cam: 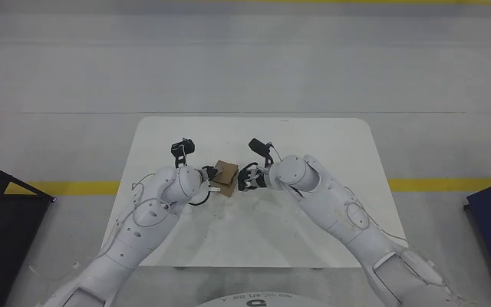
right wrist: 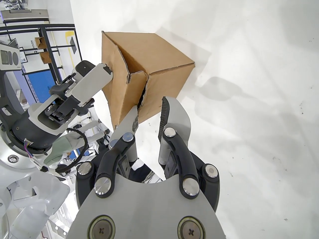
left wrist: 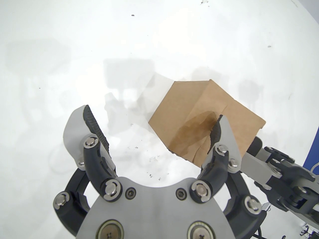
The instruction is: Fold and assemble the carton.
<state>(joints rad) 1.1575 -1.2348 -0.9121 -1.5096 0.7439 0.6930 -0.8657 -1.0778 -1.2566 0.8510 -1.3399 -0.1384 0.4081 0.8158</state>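
A small brown carton (cam: 225,177) stands near the middle of the white table (cam: 307,222), between both grippers. In the left wrist view the carton (left wrist: 189,105) has a dark shadow on one side. My left gripper (left wrist: 153,116) is open wide, with one fingertip (left wrist: 219,128) resting against that shadowed side. In the right wrist view the carton (right wrist: 154,58) is partly closed, with a slit between two flaps. My right gripper (right wrist: 149,111) is part open at a lower wall of the carton, one finger in the slit. The left gripper's finger (right wrist: 96,78) touches the carton's far flap.
The table's bare white surface (cam: 322,153) stretches around the carton on all sides. Its front edge (cam: 253,266) lies close to the arms. A yellow floor line (cam: 437,184) runs past both table ends.
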